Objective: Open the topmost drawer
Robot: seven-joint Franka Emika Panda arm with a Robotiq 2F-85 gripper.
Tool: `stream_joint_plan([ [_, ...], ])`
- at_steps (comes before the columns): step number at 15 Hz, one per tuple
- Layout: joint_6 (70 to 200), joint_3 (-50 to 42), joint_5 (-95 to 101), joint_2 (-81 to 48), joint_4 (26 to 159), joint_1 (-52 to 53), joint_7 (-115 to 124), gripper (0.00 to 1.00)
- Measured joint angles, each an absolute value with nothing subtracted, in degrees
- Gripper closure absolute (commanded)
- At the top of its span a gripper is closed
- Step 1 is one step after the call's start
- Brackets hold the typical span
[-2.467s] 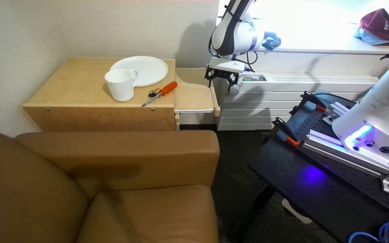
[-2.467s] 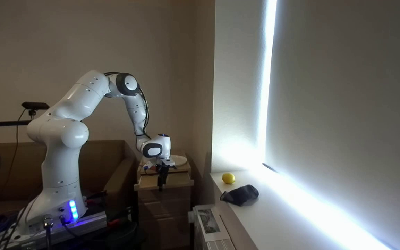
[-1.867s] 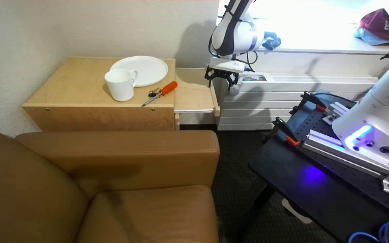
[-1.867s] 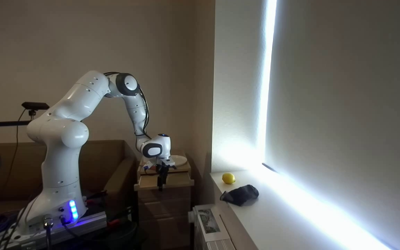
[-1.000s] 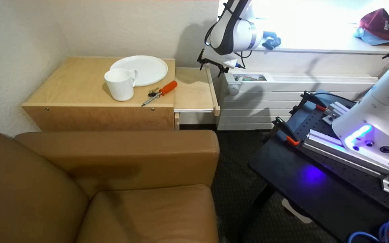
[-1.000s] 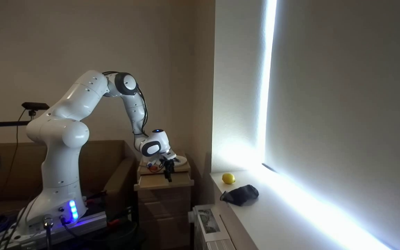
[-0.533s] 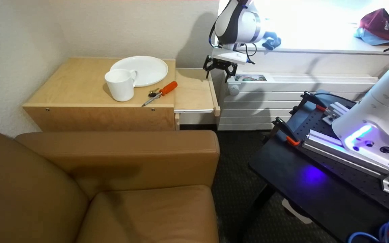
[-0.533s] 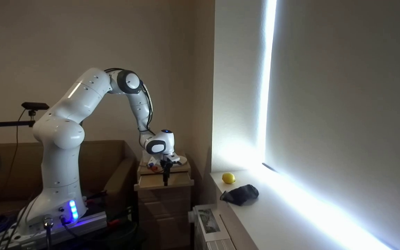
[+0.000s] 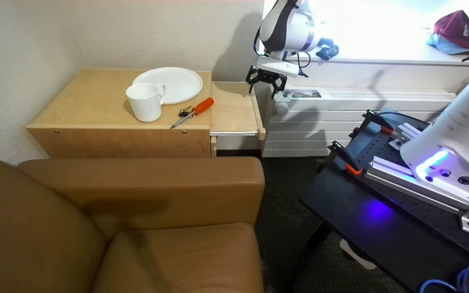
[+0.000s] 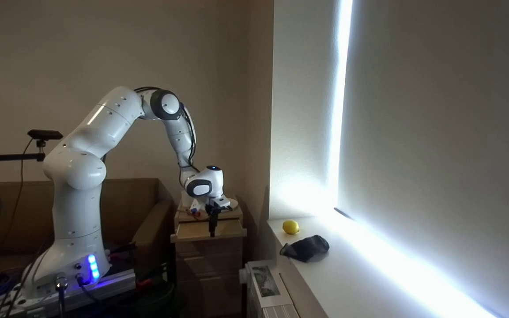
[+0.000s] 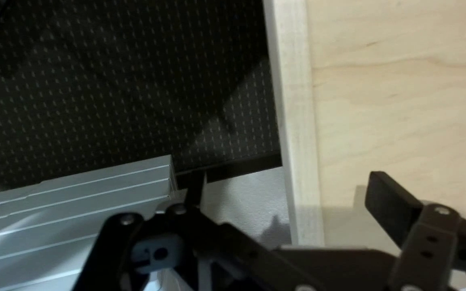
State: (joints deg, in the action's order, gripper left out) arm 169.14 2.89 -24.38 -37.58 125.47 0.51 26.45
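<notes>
The topmost drawer (image 9: pixel 232 110) lies beneath the tool (image 9: pixel 262 94).

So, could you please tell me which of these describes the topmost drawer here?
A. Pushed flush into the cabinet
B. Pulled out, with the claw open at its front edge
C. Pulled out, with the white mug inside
B: the topmost drawer stands out from the cabinet in both exterior views, and the wrist view shows the claw open, its fingers to either side of the front edge.
</notes>
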Motion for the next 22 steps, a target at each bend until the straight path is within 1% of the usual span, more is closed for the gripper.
stream_joint_plan([
  [4,175.60,3.33,-24.92,-42.29,124.64,1.31,27.42,0.00],
  [9,175.53,2.87,-24.83,-42.95,124.17,1.50,27.43,0.00],
  [16,172.22,-0.46,-24.65,-42.24,124.90,2.43,27.40,0.00],
  [22,165.95,-7.07,-24.34,-40.03,127.28,5.47,29.17,0.00],
])
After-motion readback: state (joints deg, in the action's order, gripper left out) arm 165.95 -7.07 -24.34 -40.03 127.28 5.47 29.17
